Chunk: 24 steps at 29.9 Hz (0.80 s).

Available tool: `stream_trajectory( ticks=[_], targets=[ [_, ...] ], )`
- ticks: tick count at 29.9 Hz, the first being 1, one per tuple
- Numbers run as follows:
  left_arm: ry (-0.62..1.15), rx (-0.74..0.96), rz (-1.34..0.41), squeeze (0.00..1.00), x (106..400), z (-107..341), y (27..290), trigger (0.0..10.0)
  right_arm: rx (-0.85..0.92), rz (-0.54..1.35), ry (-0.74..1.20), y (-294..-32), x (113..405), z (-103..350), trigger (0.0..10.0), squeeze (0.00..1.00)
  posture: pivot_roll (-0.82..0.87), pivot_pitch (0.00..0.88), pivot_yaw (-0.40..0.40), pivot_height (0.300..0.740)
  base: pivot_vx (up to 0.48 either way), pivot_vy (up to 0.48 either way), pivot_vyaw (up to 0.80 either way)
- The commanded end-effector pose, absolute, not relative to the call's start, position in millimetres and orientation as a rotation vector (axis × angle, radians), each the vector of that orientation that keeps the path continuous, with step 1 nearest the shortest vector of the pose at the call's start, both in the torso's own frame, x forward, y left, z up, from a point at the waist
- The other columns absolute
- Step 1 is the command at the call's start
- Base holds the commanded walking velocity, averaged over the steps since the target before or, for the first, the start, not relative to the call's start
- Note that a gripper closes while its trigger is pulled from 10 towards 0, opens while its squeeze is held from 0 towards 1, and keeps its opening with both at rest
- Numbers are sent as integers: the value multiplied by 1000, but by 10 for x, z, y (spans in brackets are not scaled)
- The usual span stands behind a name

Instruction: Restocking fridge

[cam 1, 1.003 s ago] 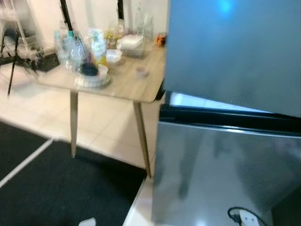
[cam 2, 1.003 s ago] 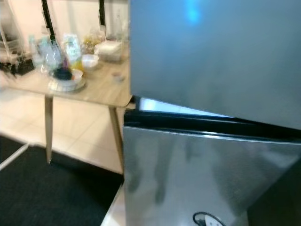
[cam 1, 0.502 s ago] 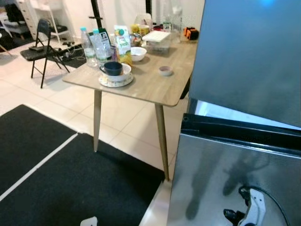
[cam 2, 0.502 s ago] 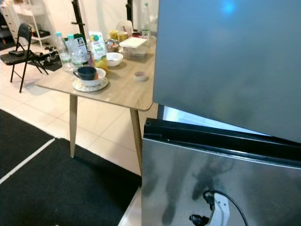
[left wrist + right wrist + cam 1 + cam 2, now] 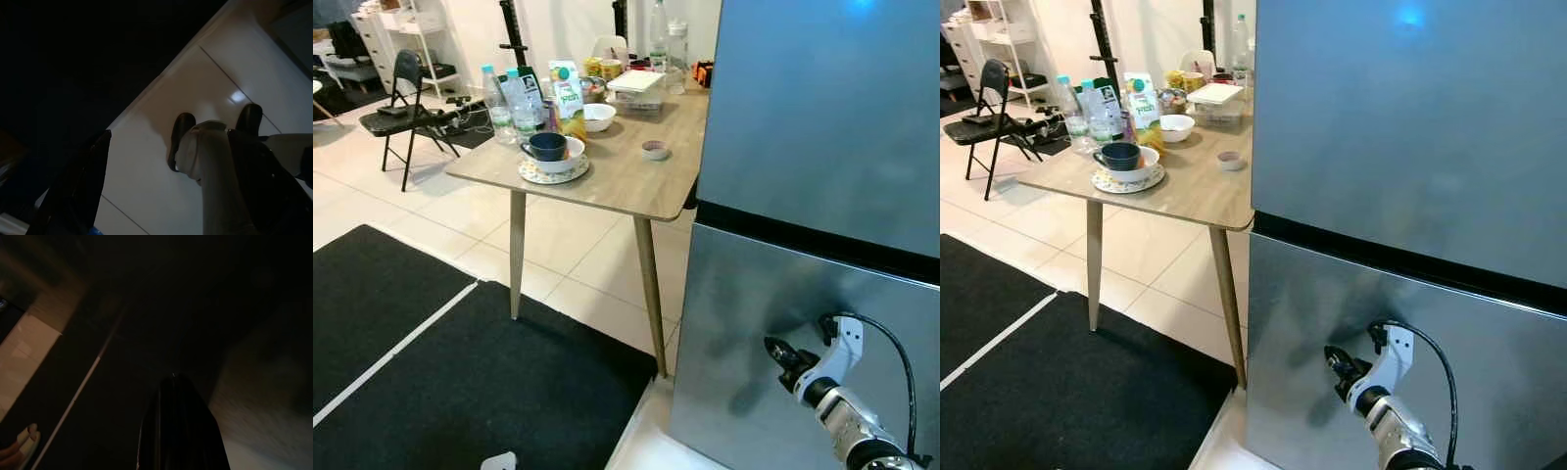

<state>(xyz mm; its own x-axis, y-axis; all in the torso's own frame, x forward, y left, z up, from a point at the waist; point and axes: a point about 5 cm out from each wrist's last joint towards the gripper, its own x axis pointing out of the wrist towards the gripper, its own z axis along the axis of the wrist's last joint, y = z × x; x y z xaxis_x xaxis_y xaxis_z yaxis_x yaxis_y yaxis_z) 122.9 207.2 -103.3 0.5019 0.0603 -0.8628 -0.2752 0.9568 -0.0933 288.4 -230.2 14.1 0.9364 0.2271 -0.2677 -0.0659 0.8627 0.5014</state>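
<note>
The fridge door (image 5: 803,382) is now closed, and the right claw (image 5: 779,351), seemingly clenched, should withdraw before approaching the desk (image 5: 617,181).

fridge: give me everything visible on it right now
The fridge is a tall two-door unit with smooth grey-blue metallic fronts, upper door over lower door, a dark seam between them. Both doors look shut. A blue light reflects near the top. It stands on pale tile, right beside the wooden table. The right end effector is raised close in front of the lower door, its shadow on the metal; contact cannot be told.
</note>
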Motion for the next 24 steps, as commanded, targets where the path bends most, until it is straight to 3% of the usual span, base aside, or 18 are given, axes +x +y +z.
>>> stream_trajectory(
  ticks=[1, 10, 11, 12, 14, 16, 24],
  targets=[
    [1033, -212, 199, 0, 1193, -1039, 2088, 10000, 468, 163, 260, -2339, 3005, 296, 10000, 0, -87, 0, 2, 740, 0, 0, 0],
    [1036, -207, 193, 0, 1175, -1042, 2097, 10000, 308, 161, 522, -2325, 2642, -114, 10000, 0, -84, 0, 6, 740, 0, 0, 0],
    [1039, -204, 191, 0, 1162, -1043, 2112, 10000, 281, 114, 653, -2369, 2372, -337, 10000, 0, -82, 0, 10, 740, 0, 0, 0],
    [1039, -204, 191, 0, 1162, -1043, 2112, 10000, 281, 114, 653, -2369, 2372, -337, 10000, 0, -82, 0, 10, 740, 0, 0, 0],
    [1037, -199, 191, 0, 1157, -1038, 2139, 10000, 226, 68, 837, -2409, 1964, -609, 10000, 0, -77, 0, 16, 740, 0, 0, 0],
    [1037, -199, 191, 0, 1157, -1038, 2139, 10000, 226, 68, 837, -2409, 1964, -609, 10000, 0, -77, 0, 16, 740, 0, 0, 0],
    [1020, -184, 210, 0, 1189, -1004, 2256, 10000, 145, -6, 1066, -2551, 1285, -882, 10000, 0, -73, 9, 37, 740, 0, 0, 0]
  ],
)
